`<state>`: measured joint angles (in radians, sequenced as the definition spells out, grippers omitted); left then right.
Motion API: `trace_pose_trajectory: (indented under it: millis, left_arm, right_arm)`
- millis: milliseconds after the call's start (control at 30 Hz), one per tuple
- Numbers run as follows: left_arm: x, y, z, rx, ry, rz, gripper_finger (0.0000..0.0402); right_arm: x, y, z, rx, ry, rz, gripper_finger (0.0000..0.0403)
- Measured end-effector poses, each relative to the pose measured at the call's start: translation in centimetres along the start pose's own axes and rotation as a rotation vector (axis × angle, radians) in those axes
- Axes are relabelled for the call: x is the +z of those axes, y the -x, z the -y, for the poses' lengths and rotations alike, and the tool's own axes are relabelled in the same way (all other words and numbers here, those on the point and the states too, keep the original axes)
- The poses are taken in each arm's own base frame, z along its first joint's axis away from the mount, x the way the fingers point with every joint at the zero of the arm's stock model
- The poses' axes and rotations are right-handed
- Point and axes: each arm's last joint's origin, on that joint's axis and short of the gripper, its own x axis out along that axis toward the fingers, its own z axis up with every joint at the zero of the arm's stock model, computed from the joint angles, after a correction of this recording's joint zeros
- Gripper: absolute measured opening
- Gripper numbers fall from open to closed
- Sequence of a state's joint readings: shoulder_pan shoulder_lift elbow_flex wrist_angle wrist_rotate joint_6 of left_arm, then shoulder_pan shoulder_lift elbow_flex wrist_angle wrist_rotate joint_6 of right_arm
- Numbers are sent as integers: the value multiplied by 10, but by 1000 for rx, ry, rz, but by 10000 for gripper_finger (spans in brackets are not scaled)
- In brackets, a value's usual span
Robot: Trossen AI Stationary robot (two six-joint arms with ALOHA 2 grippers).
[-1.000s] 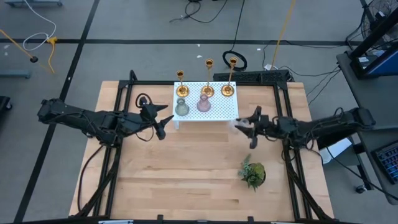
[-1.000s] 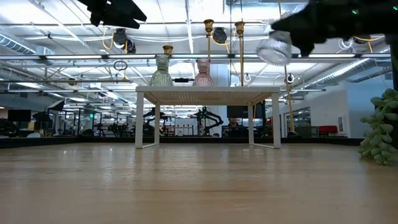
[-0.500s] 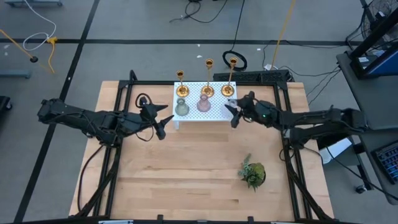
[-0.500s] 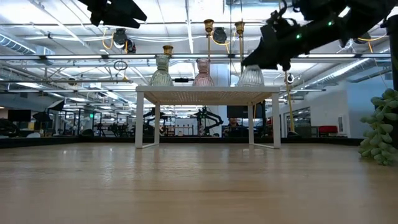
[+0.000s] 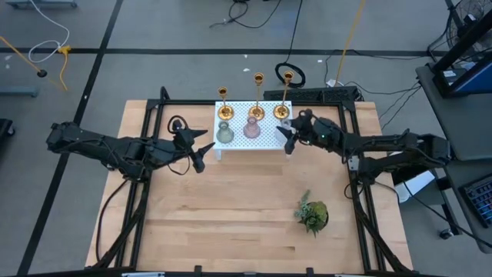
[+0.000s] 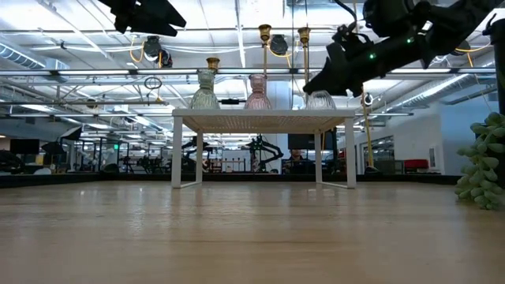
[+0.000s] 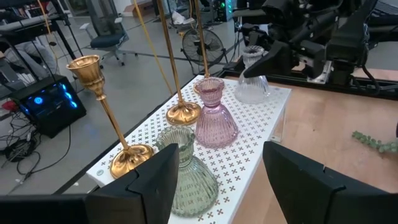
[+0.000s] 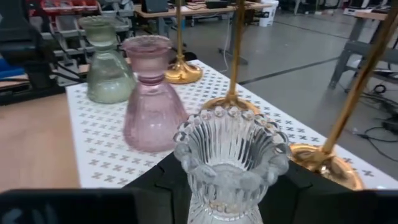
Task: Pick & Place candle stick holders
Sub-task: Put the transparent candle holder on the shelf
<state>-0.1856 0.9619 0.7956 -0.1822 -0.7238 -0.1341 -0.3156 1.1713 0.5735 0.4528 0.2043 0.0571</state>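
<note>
Three gold candlesticks (image 5: 223,111) (image 5: 257,112) (image 5: 282,111) stand on their round bases along the far edge of a white perforated stand (image 5: 261,143). A green vase (image 5: 224,134) and a pink vase (image 5: 251,128) stand in front of them. My right gripper (image 5: 289,138) is shut on a clear glass vase (image 8: 229,155) at the stand's right end, in front of the right candlestick. My left gripper (image 5: 201,151) is open and empty, hovering off the stand's left near corner. My right gripper pinches the clear vase between its two fingers, around the narrow neck (image 7: 254,67) below the flared rim (image 8: 231,127). The fingers come from the table's right, slanting down. The vase is upright, and its base (image 6: 319,106) is on or just above the stand's top; I cannot tell which.
A small green plant (image 5: 312,215) stands on the wooden table at the near right. A black frame (image 5: 154,115) runs around the table's edges. The wooden surface in front of the stand is bare.
My right gripper has gone toward the table's left and far edge, from beside the stand to over its right end, and has come down. The clear vase, earlier tilted and held high, now stands upright at the stand's top.
</note>
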Motion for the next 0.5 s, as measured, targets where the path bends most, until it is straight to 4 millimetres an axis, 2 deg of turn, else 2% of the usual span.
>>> trace_pose_trajectory:
  millis: [333,500]
  left_arm:
    - [0,0,0,0,0,0,239]
    - [0,0,0,0,1,0,239]
  right_arm:
    - [-2,-2,10,-40,20,-20,214]
    - [0,-2,10,-25,7,-1,230]
